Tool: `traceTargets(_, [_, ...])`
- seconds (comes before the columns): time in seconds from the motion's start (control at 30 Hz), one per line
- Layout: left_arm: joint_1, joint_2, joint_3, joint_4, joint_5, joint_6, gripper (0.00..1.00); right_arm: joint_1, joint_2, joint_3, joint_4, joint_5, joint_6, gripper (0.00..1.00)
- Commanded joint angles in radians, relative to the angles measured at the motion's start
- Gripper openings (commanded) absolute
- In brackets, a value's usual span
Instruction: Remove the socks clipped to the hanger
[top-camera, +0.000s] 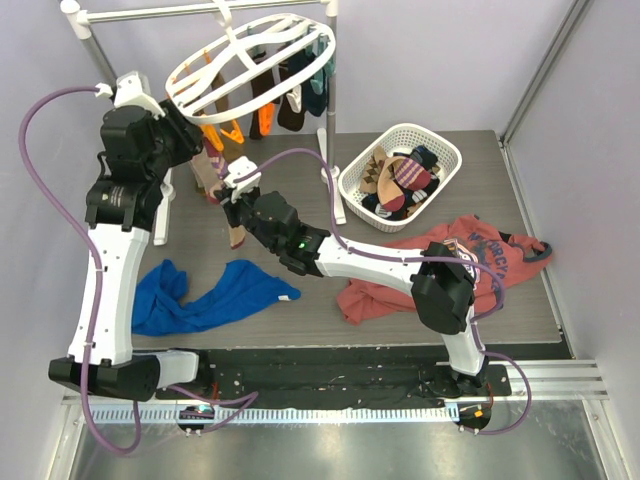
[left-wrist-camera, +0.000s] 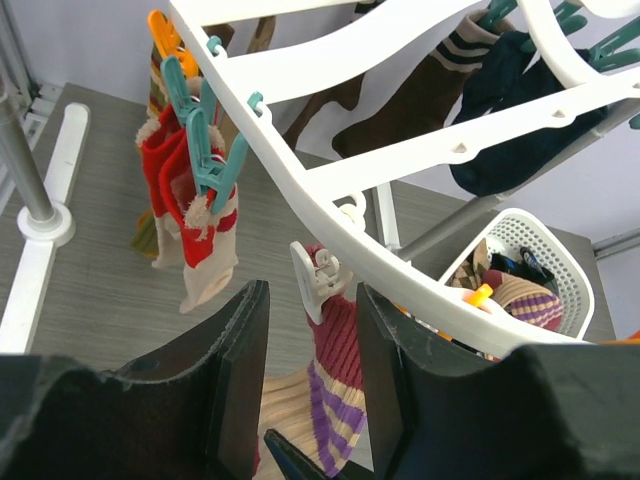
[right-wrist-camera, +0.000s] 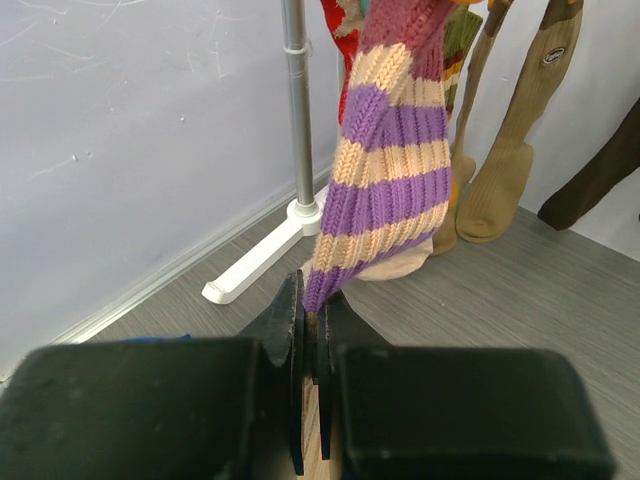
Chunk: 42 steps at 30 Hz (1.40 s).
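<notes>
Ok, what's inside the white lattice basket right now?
The basket holds a heap of socks: a tan argyle sock, a red-and-purple striped sock and navy socks. The basket floor and anything lower in the heap are covered.

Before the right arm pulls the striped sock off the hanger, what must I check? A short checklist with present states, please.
1. Right jaws shut on the purple, cream and pink striped ribbed sock: ok.
2. White plastic clip on the white oval plastic hanger released from the sock: not ok.
3. Left jaws open, one on each side of the clip: ok.
4. Left jaws touching the clip: cannot tell.
5. White lattice basket open side up for the drop: ok.
</notes>
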Motion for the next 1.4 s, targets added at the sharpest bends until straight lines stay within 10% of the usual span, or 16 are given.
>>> traceTargets(0.0, [0.005, 0.011, 0.003, 0.074, 0.035, -0.013, 0.44, 0.008, -0.076, 0.038, 0.035, 0.004, -0.032, 0.01])
traceTargets(1.37, [0.003, 0.056, 0.046, 0.120, 0.165, -0.007, 0.57, 0.031, -0.071, 0.081, -0.005, 0.056, -0.263, 0.01])
